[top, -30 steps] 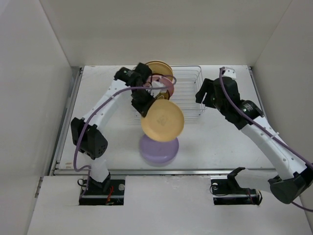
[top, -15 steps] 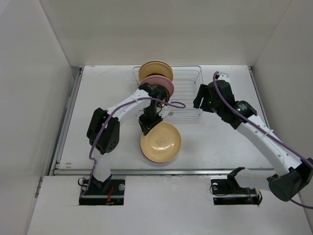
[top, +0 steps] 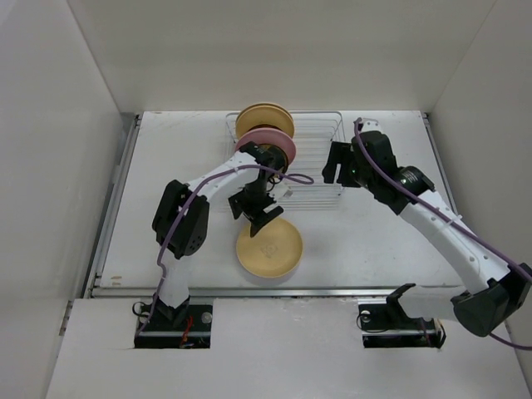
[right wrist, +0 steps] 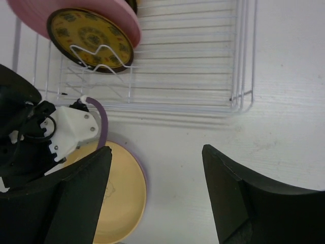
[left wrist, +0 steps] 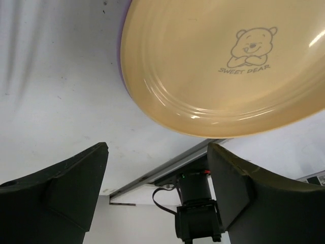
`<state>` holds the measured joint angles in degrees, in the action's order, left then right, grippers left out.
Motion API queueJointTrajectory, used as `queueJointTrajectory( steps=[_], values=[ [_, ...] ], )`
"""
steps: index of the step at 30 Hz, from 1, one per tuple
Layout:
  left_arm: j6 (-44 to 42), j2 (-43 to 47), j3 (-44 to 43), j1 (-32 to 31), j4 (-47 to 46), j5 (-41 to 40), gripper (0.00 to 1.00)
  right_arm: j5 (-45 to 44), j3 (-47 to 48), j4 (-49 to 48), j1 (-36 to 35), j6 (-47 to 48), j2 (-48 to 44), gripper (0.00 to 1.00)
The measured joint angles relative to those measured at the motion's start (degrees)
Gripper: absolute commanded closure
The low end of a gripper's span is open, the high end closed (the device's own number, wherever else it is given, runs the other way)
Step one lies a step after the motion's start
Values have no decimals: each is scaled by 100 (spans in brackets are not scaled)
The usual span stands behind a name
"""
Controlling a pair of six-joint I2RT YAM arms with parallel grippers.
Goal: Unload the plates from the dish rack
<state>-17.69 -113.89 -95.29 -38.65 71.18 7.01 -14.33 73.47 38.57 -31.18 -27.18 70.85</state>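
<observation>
Yellow-tan plate (top: 268, 248) lies flat on the lavender plate (left wrist: 122, 46), on the table (top: 374, 241) in front of the dish rack (top: 320, 158); it is glossy glaze with a ridged rim and a printed bear. My left gripper (left wrist: 157, 147) hangs over it, fingers spread and empty, so I'd lift straight clear before reaching for the upright pink plate (top: 270, 141) between the thin wires. Right gripper (right wrist: 156, 149) is spread and empty too.

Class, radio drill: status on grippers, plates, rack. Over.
Left gripper open above yellow plate, stacked on lavender plate. Right gripper open, near rack. In rack: pink plate, cream plate, amber plate. Nothing blocking.
</observation>
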Motion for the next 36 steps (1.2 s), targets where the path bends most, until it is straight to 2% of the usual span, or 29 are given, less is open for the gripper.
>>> queueJointTrajectory(
  steps=[5, 6, 10, 16, 19, 22, 28, 31, 33, 35, 36],
  values=[
    [2, 216, -127, 4, 114, 0, 25, 573, 643, -109, -2, 710, 542, 22],
    [0, 310, -164, 33, 133, 7, 25, 693, 807, -157, 0, 874, 708, 25],
    [0, 942, -350, 308, 197, 328, 25, 1093, 1401, -420, 0, 1486, 1416, 27],
    [162, 2052, -448, 1593, 48, 833, 23, 1805, 2035, -774, -11, 2306, 2343, 31],
    [525, 2190, -446, 2245, -321, 820, 22, 1932, 2470, -874, -44, 2616, 2887, 32],
    [918, 1825, -560, 2625, -603, 734, 22, 1971, 2940, -986, -98, 2857, 3497, 35],
    [1458, -177, -1762, 2780, -892, 715, 23, 1827, 3620, -1038, -234, 3106, 4562, 35],
    [1613, -848, -1932, 2787, -999, 741, 29, 1491, 3674, -1056, -275, 3158, 4852, 35],
    [1692, -1097, -1934, 2787, -990, 737, 44, 1224, 3700, -1060, -293, 3185, 4964, 35],
    [1735, -1222, -1952, 2787, -990, 726, 61, 1008, 3773, -1060, -299, 3191, 5060, 35],
    [1779, -1261, -1965, 2787, -986, 723, 81, 942, 3823, -1058, -308, 3198, 5112, 37]
  ],
)
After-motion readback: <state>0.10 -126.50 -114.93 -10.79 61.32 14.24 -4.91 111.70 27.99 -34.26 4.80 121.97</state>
